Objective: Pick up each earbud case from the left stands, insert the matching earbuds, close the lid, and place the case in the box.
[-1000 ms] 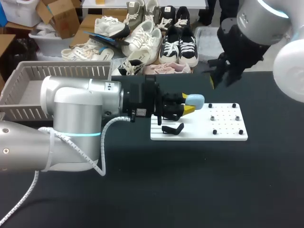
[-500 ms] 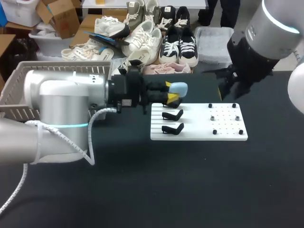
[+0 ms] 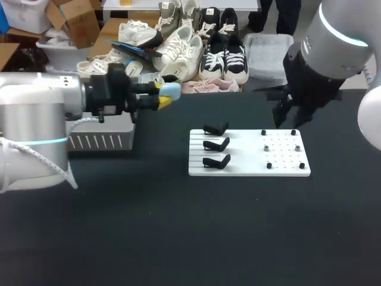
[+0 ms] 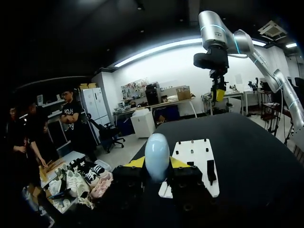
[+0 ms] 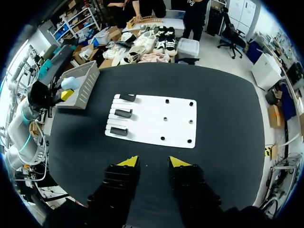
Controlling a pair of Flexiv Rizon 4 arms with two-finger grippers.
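The light-blue earbud case [image 3: 171, 90] is pinched between the yellow tips of the left tool [image 3: 161, 99] and held well above the surface [image 3: 178, 238]. Its lid is taken to be shut (no seam can be made out). The grey box [image 3: 101, 141] lies below and behind that tool, partly hidden under the left arm.

The step in hand is judged to be the drop-off. The case should be carried over the box's open top and lowered past the slatted wall. Only then should it be released, so that it is not knocked off the rim.

The right tool [image 5: 151, 162] is spread and empty, held high with the white board [image 3: 250, 154] ahead of it. Three black stands [image 3: 215, 145] are seen bare on that board, ahead of the left tool. The small dark pieces [image 3: 266, 148] beside them are too small to be named. Nothing is seen standing between case and box.
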